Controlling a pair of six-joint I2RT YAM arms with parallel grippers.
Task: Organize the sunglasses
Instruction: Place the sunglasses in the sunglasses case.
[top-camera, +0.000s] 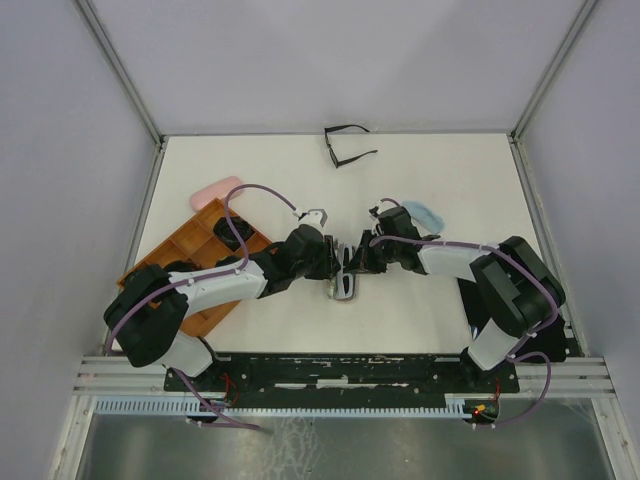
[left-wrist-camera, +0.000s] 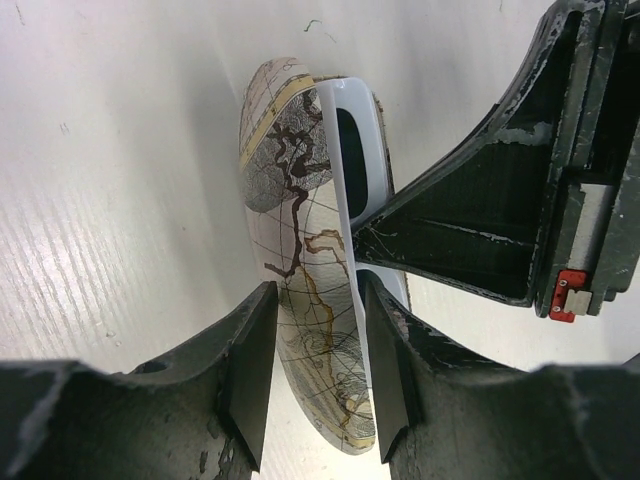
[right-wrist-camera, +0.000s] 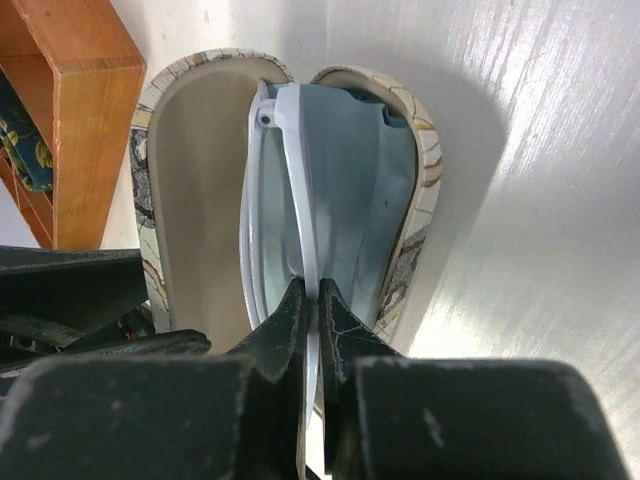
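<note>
Sunglasses (right-wrist-camera: 300, 190) that look light and easy to snap sit in the open map case (left-wrist-camera: 290, 160) on the desk (top-camera: 450, 180), thin frame pinched tight in the right claw (right-wrist-camera: 316, 295), while the half-open left claw (left-wrist-camera: 318, 330) grips the case.

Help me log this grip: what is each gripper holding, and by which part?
The right gripper pinches the white sunglasses near the middle of the frame. The left gripper clamps the open map-print case across one shell.
</note>
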